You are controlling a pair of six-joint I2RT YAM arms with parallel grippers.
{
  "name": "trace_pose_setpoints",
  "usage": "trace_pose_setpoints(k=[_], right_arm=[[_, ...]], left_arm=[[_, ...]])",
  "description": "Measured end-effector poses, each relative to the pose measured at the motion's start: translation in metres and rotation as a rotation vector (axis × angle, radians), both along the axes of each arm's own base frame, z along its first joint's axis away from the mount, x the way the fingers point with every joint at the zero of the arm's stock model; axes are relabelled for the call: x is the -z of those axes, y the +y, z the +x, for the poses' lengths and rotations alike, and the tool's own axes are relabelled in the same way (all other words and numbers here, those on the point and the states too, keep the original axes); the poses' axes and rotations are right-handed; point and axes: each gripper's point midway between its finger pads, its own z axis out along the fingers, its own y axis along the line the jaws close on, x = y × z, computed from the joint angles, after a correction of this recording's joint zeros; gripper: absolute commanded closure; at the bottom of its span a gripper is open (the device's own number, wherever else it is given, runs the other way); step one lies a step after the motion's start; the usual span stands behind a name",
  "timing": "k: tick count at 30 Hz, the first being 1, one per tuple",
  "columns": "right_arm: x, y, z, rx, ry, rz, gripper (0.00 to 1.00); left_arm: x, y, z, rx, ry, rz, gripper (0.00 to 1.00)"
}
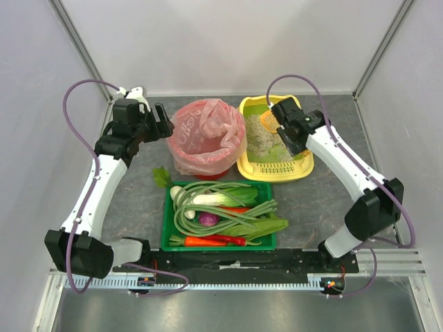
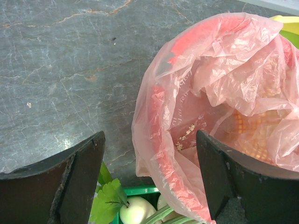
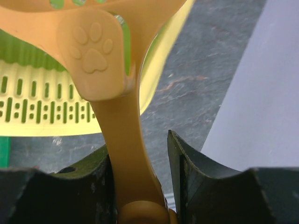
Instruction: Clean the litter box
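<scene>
Litter box [image 1: 277, 171]: yellow tray with a green lining and grey-beige grit, sitting at the far right of the table [image 1: 138, 190], just beside the bin on the bin's right and behind the vegetable tray.
Scoop [image 3: 96, 56]: orange, with a paw print moulded on the handle; hanging above the far part of the litter box.
Right gripper [image 3: 138, 144]: pinching the scoop by its handle and holding it over the litter.
Left gripper [image 2: 149, 135]: jaws standing spread wide, gripping nothing, hovering at the left edge of the bin.
Bin [image 1: 206, 142]: red, lined with a crumpled pink bag [image 2: 219, 70], standing at the far middle of the table.
Vegetable tray [image 1: 166, 228]: green, lying near the arm bases, holding long beans, carrots, a red chilli and leafy greens.
</scene>
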Motion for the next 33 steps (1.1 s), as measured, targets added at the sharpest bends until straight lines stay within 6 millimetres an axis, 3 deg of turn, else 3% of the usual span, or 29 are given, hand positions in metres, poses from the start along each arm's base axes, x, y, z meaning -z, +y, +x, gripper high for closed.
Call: trace_pose_setpoints(k=[5, 12, 20, 26, 33], right_arm=[[0.032, 0.011, -0.007, -0.023, 0.191, 0.006, 1.00], [0.060, 0.018, -0.016, -0.030, 0.379, -0.021, 1.00], [0.059, 0.025, -0.012, -0.027, 0.401, -0.002, 1.00], [0.079, 0.028, -0.011, -0.024, 0.465, -0.009, 1.00], [0.086, 0.016, -0.008, 0.018, 0.489, 0.003, 1.00]], left_arm=[[0.002, 0.000, 0.001, 0.000, 0.006, 0.001, 0.15], [0.002, 0.000, 0.001, 0.000, 0.006, 0.001, 0.15], [0.002, 0.000, 0.001, 0.000, 0.006, 0.001, 0.15], [0.002, 0.000, 0.002, 0.001, 0.006, 0.001, 0.15], [0.003, 0.000, 0.001, 0.005, 0.006, 0.009, 0.15]])
